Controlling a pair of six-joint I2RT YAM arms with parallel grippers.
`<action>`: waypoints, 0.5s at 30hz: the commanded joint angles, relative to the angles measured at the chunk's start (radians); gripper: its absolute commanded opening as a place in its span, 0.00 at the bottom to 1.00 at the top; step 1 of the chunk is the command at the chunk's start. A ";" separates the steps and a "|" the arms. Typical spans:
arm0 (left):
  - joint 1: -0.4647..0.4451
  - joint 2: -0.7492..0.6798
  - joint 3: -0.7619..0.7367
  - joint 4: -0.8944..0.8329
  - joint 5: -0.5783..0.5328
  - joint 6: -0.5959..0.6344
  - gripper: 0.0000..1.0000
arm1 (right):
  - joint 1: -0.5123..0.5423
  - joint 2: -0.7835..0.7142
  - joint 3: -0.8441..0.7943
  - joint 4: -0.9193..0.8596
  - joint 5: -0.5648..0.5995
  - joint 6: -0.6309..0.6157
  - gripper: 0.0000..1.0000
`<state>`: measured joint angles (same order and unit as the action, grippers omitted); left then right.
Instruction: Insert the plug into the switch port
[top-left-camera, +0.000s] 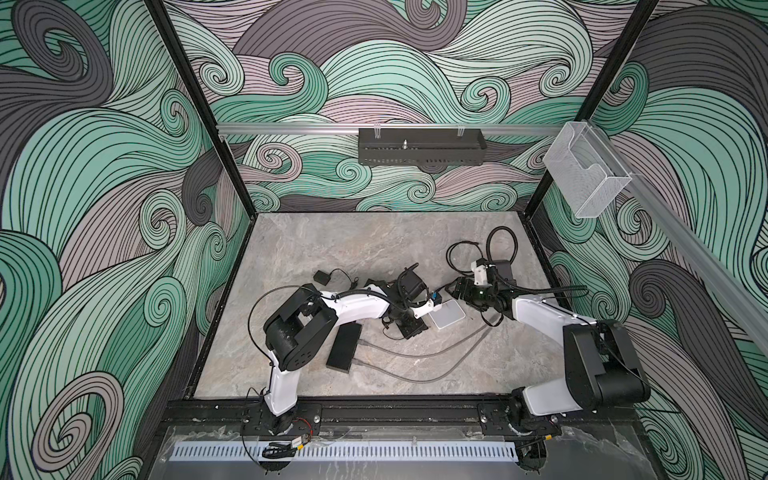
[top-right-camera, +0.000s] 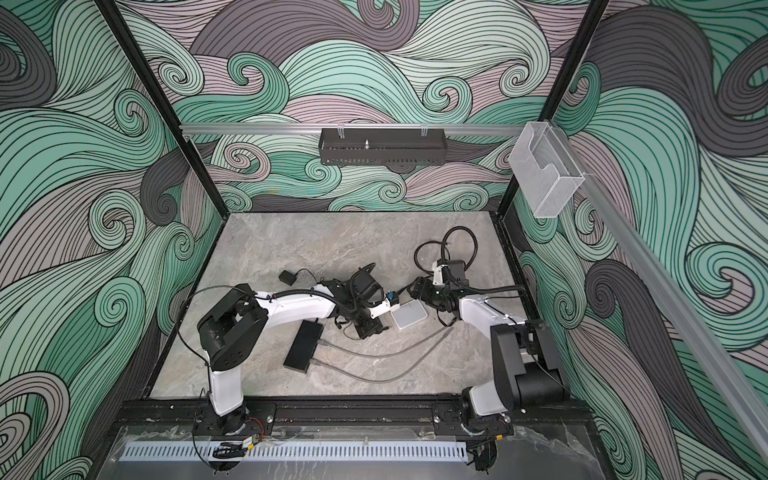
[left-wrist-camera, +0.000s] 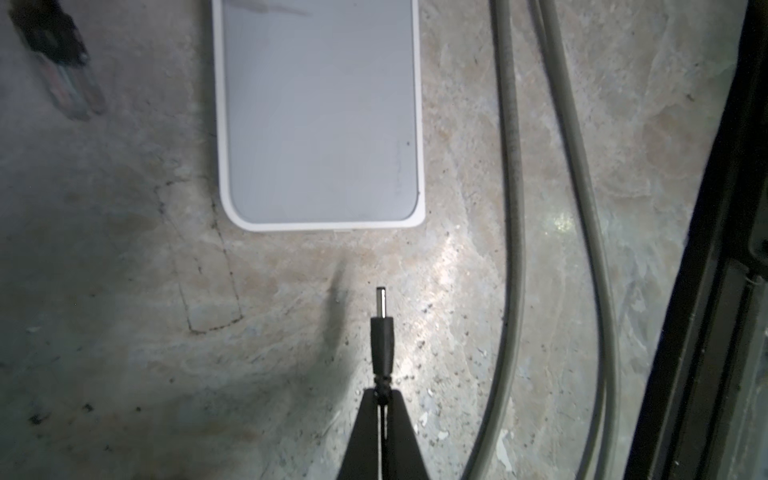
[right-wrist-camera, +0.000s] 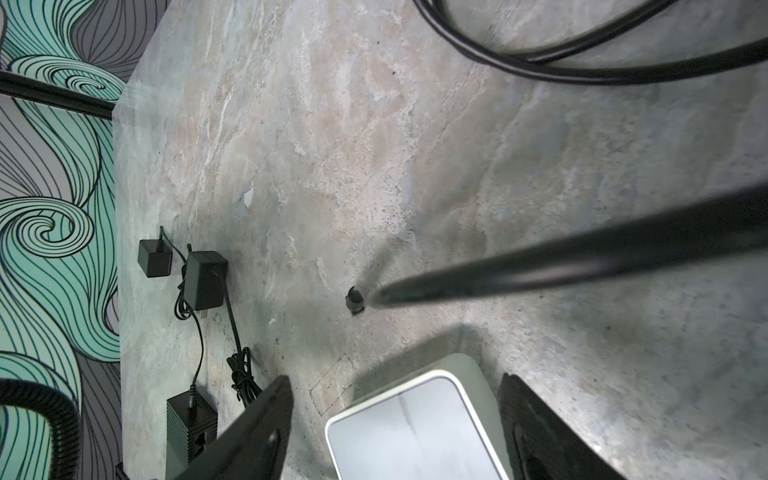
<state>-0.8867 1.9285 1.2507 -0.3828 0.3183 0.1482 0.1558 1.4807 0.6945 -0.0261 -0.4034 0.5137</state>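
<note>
Nearest, a black frame rail (top-left-camera: 395, 409) runs along the front edge where both arms are bolted down, and beyond it lies a grey, veined stone tabletop (top-left-camera: 353, 249). A flat black box (top-left-camera: 344, 347) rests on the stone near the left arm, with two grey cables (top-left-camera: 415, 355) curving away from it. Further in lies the white switch (left-wrist-camera: 320, 116), flat on the stone. The left gripper (left-wrist-camera: 382, 399) is pinched tight on the cable just behind the black plug (left-wrist-camera: 383, 332). The plug's metal tip points at the switch's short edge with bare stone between them, and its shadow falls on the stone beside it. The right gripper (right-wrist-camera: 397, 380) stands wide, with a finger (right-wrist-camera: 257, 428) on either side of the switch's other end; whether they touch it I cannot tell. Past them a small black adapter (top-left-camera: 322, 277) sits on the stone. The walls carry green, grey and mauve swirls. A black tray (top-left-camera: 422, 146) hangs on the back rail and a clear holder (top-left-camera: 584, 174) on the right one.
</note>
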 joint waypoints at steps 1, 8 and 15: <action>0.007 0.037 0.017 0.058 -0.014 -0.026 0.00 | -0.001 0.028 0.007 0.049 -0.039 -0.012 0.79; 0.023 0.059 0.026 0.044 -0.052 -0.015 0.00 | -0.002 0.050 -0.009 0.077 -0.052 0.003 0.79; 0.026 0.061 0.025 0.047 -0.040 -0.012 0.00 | -0.002 0.042 -0.017 0.079 -0.051 0.009 0.79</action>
<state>-0.8658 1.9751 1.2530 -0.3424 0.2794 0.1444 0.1558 1.5303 0.6910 0.0303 -0.4458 0.5159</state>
